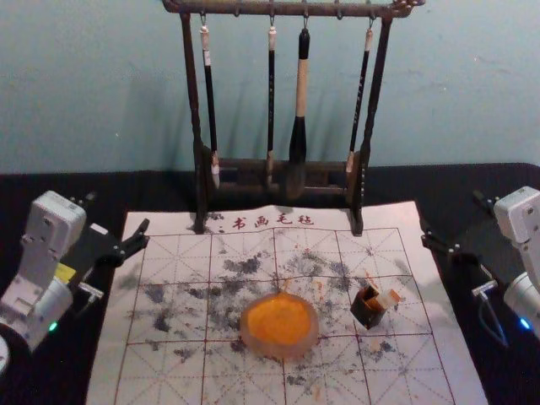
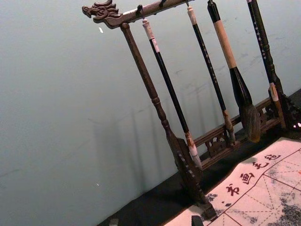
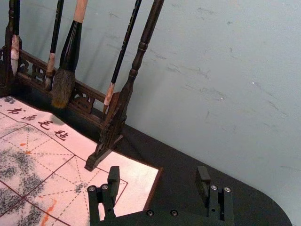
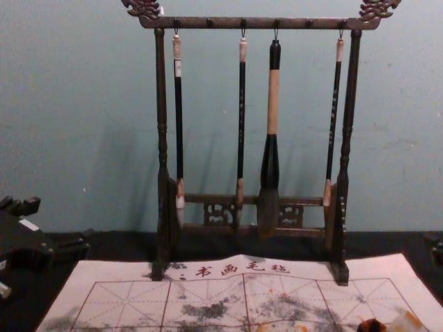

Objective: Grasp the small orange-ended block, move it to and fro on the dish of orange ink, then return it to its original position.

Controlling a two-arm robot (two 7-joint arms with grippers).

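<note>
Block apparently in dark holder, nearer right gripper than left gripper.

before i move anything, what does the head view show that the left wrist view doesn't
The head view adds the dish of orange ink, plus the small dark holder with the orange-ended block leaning in it.

The left wrist view adds the dragon-head carving in full, at one end of the rack's top bar.

Both show the rack, the brushes hanging from it, part of the gridded mat, the wall behind, and the left gripper, open with nothing between its fingers.
</note>
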